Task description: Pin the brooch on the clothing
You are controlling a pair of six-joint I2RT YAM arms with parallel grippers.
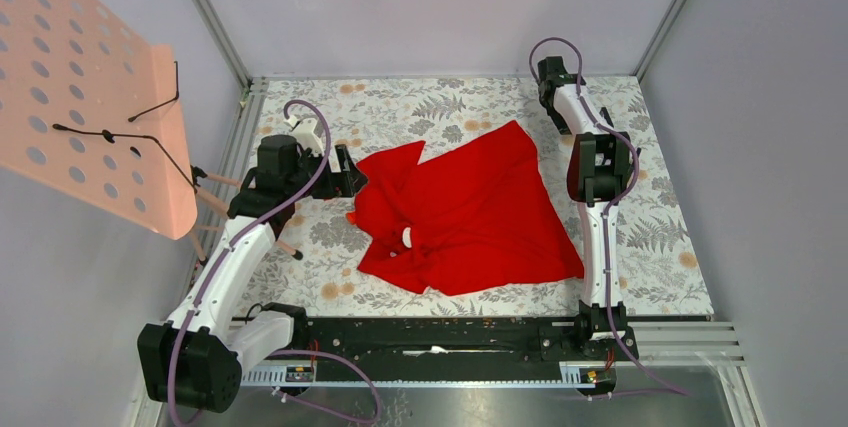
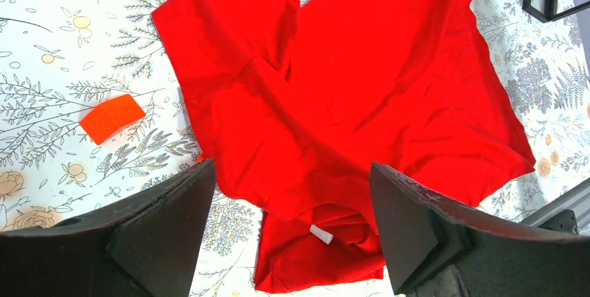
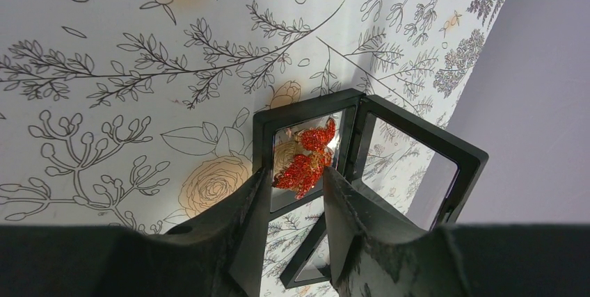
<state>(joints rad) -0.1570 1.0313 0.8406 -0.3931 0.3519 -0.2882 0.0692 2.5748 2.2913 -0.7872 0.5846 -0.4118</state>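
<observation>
The bright red shirt (image 1: 470, 212) lies crumpled in the middle of the floral table, its white label (image 1: 407, 238) showing. In the left wrist view the shirt (image 2: 362, 88) fills the middle. My left gripper (image 1: 350, 179) hovers at the shirt's left edge, open and empty, jaws wide (image 2: 292, 172). My right gripper (image 1: 550, 75) is at the back right. In the right wrist view its fingers (image 3: 293, 172) stand narrowly apart on either side of the glittery red brooch (image 3: 306, 158). The brooch sits in an opened black frame case (image 3: 264, 130).
A small orange block (image 2: 111, 117) lies on the table left of the shirt. The case's open lid (image 3: 417, 144) stands next to the right wall. A peach perforated panel (image 1: 90, 77) hangs over the left side. Grey walls enclose the table.
</observation>
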